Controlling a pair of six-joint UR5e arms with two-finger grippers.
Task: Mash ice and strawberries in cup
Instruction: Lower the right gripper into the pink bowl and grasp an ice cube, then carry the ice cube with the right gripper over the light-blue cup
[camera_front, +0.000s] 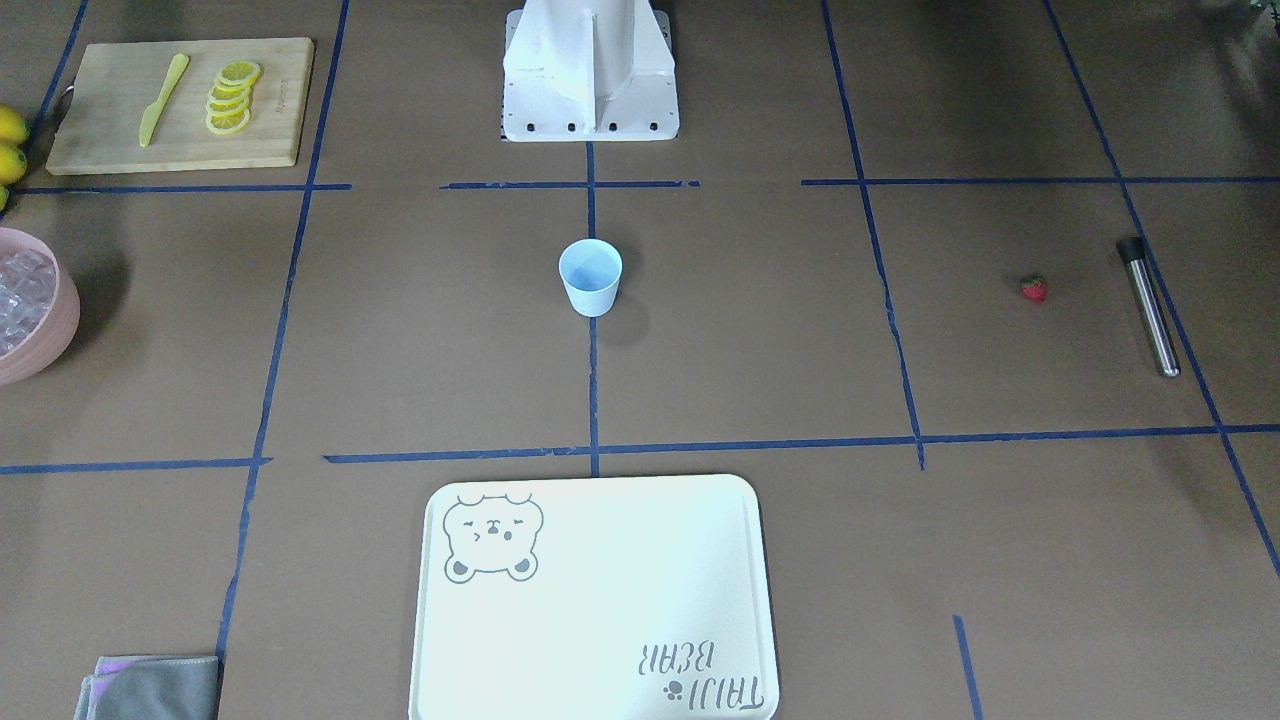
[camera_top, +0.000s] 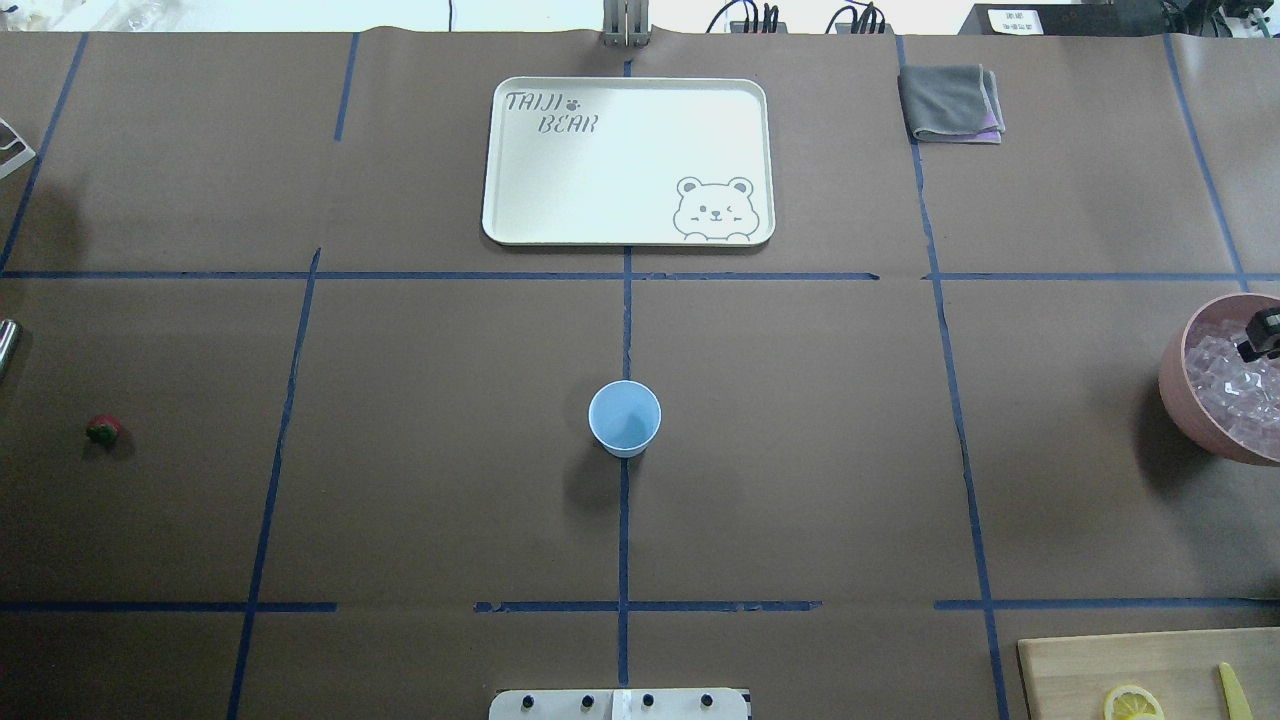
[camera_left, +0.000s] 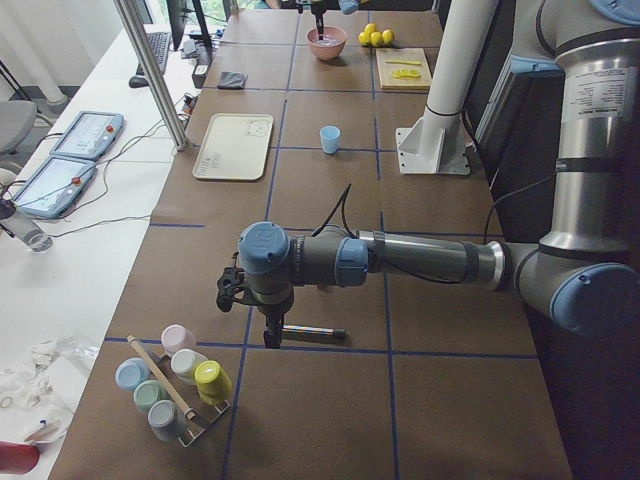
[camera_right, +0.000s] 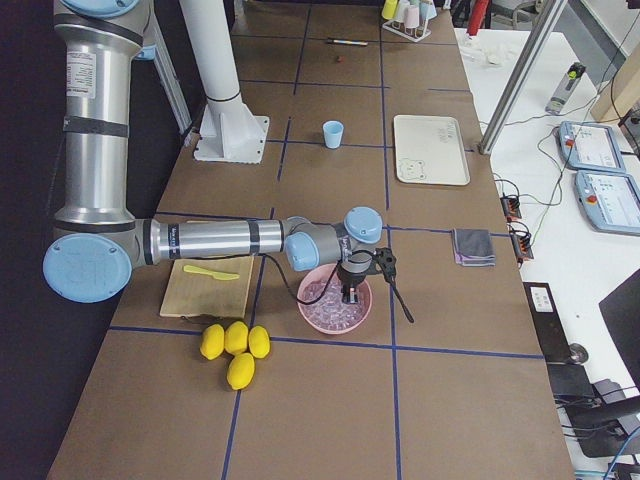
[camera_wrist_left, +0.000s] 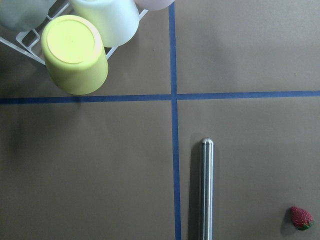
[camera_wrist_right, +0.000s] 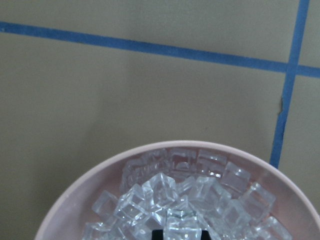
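Hanging over ice (camera_wrist_right: 170, 200): right pincer (camera_right: 350, 293) | over steel rod (camera_wrist_left: 206, 190): left pincer (camera_left: 271, 338) | spread: left cannot tell, right narrow

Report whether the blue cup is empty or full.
Empty: the cup stands upright, and both top views show only its bare blue inside.

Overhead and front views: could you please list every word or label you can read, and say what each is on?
"TAIJI BEAR": on the cream tray, beside a bear drawing.
Beyond the table, a white label: too blurred to read.
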